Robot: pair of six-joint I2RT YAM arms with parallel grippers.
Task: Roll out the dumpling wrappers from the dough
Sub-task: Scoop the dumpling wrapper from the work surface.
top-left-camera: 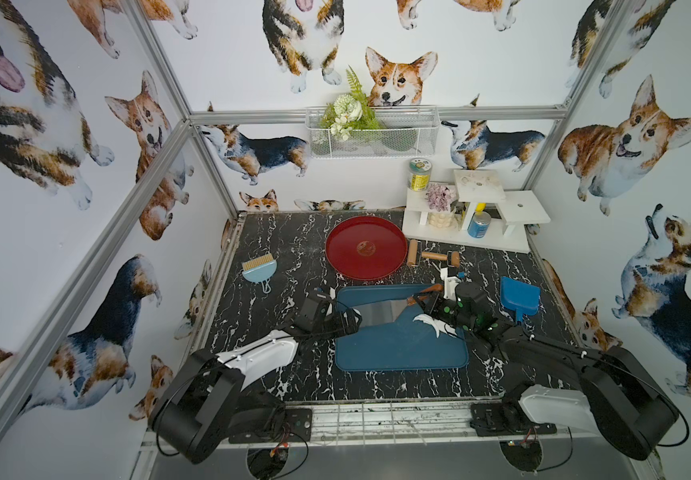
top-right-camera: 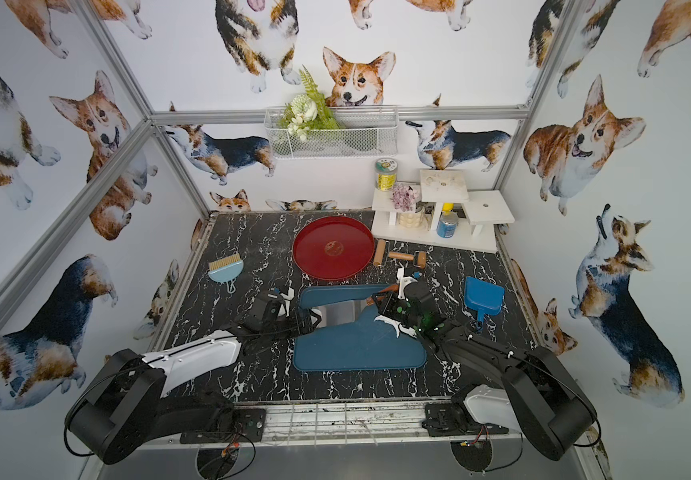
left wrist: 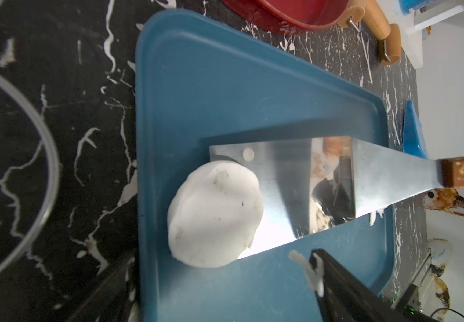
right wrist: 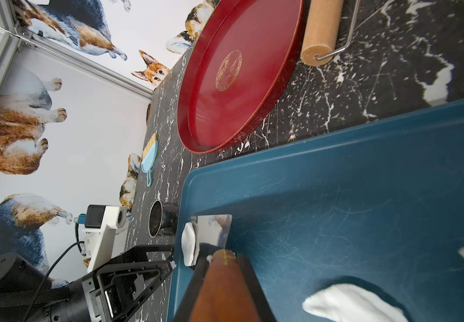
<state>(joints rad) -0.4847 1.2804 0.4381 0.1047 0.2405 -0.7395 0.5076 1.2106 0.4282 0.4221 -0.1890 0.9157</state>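
The jaws stand wide and empty on the left gripper [top-left-camera: 346, 322] and clamp the spatula [left wrist: 309, 184] by its handle on the right gripper [top-left-camera: 429, 301], while the dumpling wrapper [left wrist: 215, 214], overlapping the blade tip near the edge of the blue tray [left wrist: 197, 83], looks soft and tearable, best lifted from beneath.

Mirror-polished metal spatula [left wrist: 295, 189], wooden handle [left wrist: 462, 174], matt white wrapper [left wrist: 214, 214], scuffed blue tray [left wrist: 225, 83], glossy red plate [right wrist: 239, 83]

Right gripper [right wrist: 223, 269] clamps spatula [right wrist: 221, 290] handle; blade edge seemingly touching wrapper [right wrist: 189, 244].
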